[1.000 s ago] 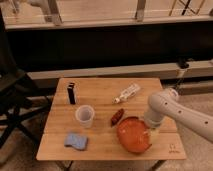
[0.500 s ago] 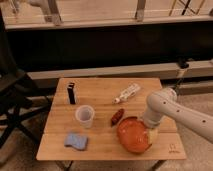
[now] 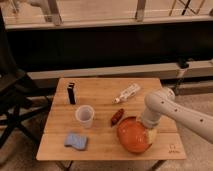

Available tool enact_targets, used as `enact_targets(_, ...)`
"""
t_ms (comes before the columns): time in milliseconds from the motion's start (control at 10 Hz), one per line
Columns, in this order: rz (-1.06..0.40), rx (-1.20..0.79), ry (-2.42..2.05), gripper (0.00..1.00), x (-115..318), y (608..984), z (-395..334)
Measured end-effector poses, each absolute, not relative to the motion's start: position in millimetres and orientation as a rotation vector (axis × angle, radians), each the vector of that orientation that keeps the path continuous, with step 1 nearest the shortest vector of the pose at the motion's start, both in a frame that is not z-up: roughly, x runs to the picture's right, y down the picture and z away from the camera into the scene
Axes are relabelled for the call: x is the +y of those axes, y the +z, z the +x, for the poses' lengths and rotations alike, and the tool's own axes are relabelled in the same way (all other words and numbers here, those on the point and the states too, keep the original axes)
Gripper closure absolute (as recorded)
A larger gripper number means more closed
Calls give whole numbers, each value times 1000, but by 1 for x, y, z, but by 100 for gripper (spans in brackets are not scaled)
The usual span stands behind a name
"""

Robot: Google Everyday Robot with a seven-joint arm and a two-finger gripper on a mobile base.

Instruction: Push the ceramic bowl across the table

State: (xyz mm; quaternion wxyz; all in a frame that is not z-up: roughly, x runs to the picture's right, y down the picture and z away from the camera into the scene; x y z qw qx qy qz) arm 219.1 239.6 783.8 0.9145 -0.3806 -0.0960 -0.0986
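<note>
The gripper (image 3: 151, 135) is sitting low in the lower right of the frame, pressing against the right rim of the ceramic bowl (image 3: 133, 136). Whether it is released or clenched cannot be told from this view. The white arm (image 3: 172, 110) is reaching in from the right edge of the frame, bending at a rounded joint above the bowl and dropping down to the gripper.

The ceramic bowl, orange-red and glossy, is resting on the table (image 3: 100, 102) near its lower right corner, close to the front edge. Just above and left of the bowl, a small reddish-brown object (image 3: 116, 117) is lying on the planks, near the bowl's rim. Higher up, toward the table's upper right, a clear bottle (image 3: 127, 92) is lying on its side, slanting toward the upper right.

A translucent white cup (image 3: 84, 115) is standing upright near the middle of the table, well apart from the bowl. Below and left of it, a blue sponge (image 3: 76, 141) is lying flat near the front edge. A dark rectangular object (image 3: 72, 93) is standing upright near the table's upper left corner.

A dark chair (image 3: 12, 100) is standing beside the table at the left of the frame. A dark low wall with a pale ledge (image 3: 100, 70) is running across the frame behind the table.
</note>
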Motion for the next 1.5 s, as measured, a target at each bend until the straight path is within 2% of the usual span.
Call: enact_targets(1500, -804, -247, -331, 20, 247, 787, 180)
